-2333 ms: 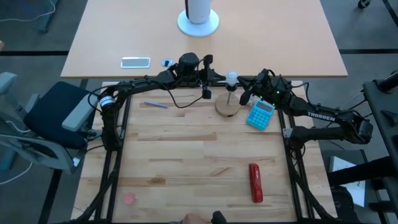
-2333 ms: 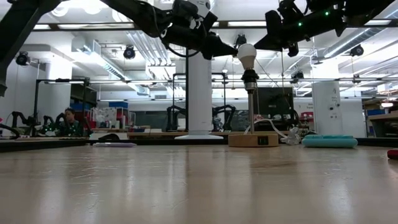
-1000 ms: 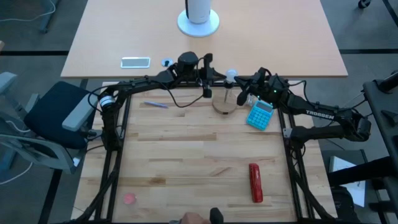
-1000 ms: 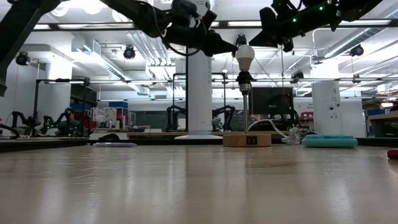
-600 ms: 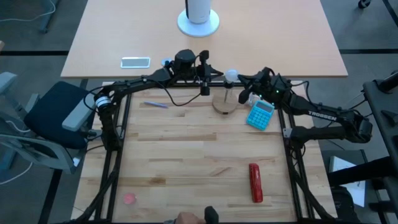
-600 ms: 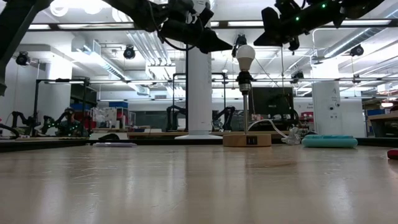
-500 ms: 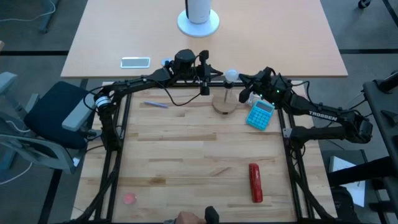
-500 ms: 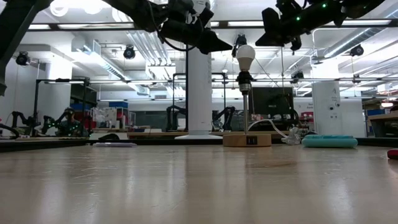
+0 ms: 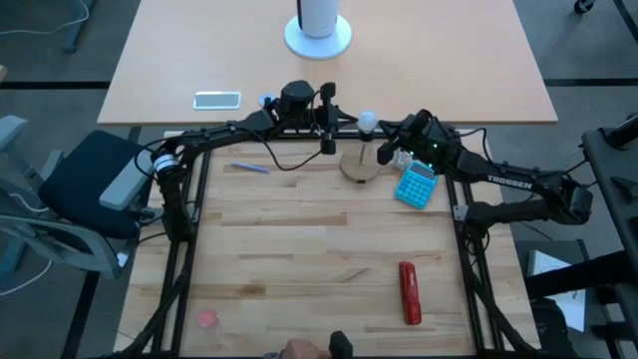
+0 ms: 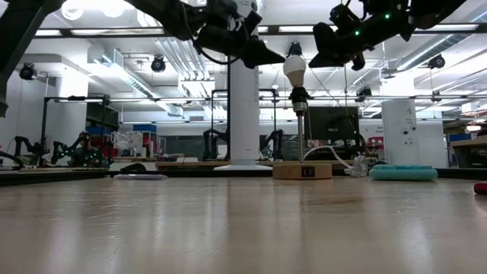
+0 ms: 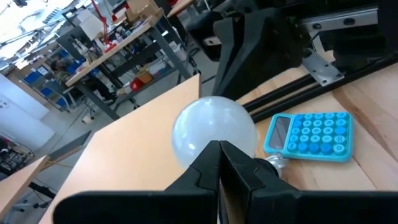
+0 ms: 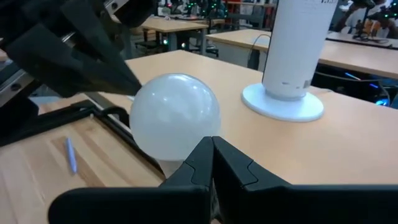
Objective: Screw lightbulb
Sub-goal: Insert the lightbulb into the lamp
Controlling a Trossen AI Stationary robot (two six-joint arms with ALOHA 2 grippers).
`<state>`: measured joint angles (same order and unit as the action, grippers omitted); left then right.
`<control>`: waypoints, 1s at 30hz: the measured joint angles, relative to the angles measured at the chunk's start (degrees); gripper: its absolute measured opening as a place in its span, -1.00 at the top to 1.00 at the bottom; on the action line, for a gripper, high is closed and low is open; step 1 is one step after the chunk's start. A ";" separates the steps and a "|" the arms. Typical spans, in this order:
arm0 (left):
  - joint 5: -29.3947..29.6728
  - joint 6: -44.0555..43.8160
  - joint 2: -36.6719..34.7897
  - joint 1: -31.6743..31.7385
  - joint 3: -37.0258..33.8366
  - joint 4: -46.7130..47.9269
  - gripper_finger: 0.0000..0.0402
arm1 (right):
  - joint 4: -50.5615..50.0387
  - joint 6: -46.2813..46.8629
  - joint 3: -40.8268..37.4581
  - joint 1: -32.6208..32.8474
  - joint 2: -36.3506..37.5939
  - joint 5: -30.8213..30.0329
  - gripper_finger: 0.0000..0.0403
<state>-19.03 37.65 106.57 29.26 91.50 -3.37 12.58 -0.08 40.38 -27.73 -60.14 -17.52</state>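
Left hand (image 10: 275,55): fingers closed together, gripping nothing, tip set just beside the lightbulb (image 10: 294,70) on one flank. Right hand (image 10: 317,58): likewise closed and empty, tip at the opposite flank. In judgement, the two closed tips are placed on either side so the glass can be nudged round between them, since neither hand is wrapped around it.

The lightbulb sits upright on top of a thin post (image 10: 300,137) rising from a round wooden base (image 10: 303,170) at the far side of the counter (image 9: 299,259). How far it is screwed in cannot be told.

The level view shows the bulb's height on the post and both tips at bulb level. The overhead view gives the layout instead: a blue calculator (image 9: 417,183) just beside the base, a red object (image 9: 408,292) well apart near the front. Each wrist view shows closed fingers with the bulb directly ahead; actual contact cannot be confirmed.
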 joint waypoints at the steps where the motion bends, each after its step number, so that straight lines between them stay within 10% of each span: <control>1: 0.00 -0.01 0.01 0.00 -0.06 0.19 1.00 | 0.02 0.02 0.00 0.00 -0.04 0.00 0.99; 30: 0.00 -0.67 1.87 0.09 0.13 -1.69 1.00 | -0.46 -1.60 2.23 -0.04 -0.02 1.58 0.99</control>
<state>-19.03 36.98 108.44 29.35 91.64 -5.06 12.11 -1.67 42.61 -27.76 -60.16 -15.94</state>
